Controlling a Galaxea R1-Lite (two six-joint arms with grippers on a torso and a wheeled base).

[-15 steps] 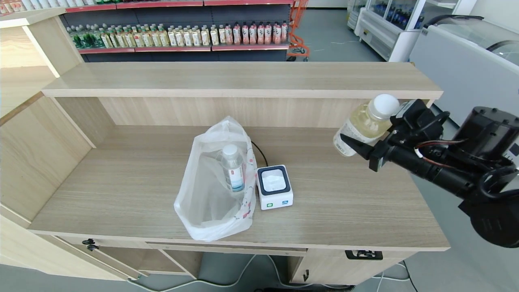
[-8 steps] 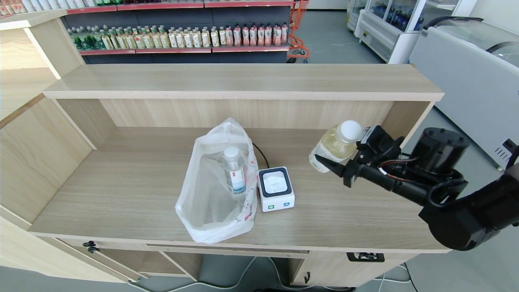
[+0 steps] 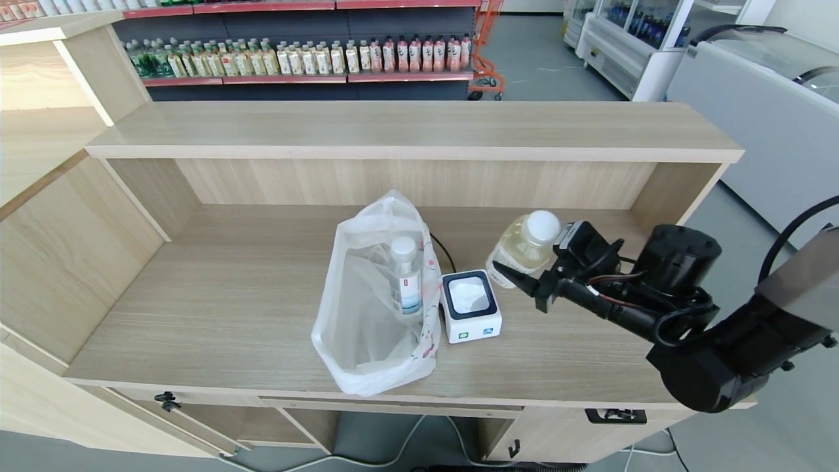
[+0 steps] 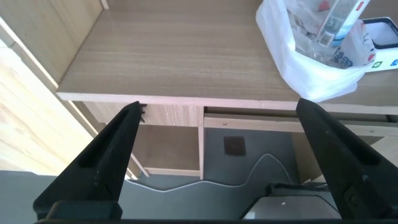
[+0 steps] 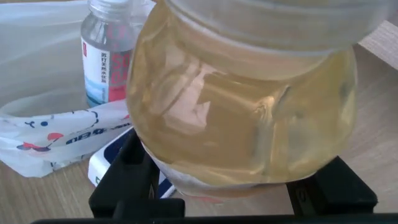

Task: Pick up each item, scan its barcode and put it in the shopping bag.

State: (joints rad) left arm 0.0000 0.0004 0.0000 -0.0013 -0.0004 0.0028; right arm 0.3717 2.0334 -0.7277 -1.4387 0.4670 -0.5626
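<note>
Right end effector (image 3: 515, 259) clamped, left one (image 4: 219, 107) splayed

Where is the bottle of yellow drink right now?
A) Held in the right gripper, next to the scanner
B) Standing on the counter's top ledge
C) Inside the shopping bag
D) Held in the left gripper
A: the right gripper is shut on the yellow-drink bottle just to the right of the scanner. The shopping bag holds a different, clear bottle.

Light wood counter (image 3: 229, 295) w/ raised back ledge (image 3: 406, 124); drink shelves (image 3: 295, 59) behind, freezers (image 3: 754, 111) at right, grey floor (image 3: 544, 52).
</note>
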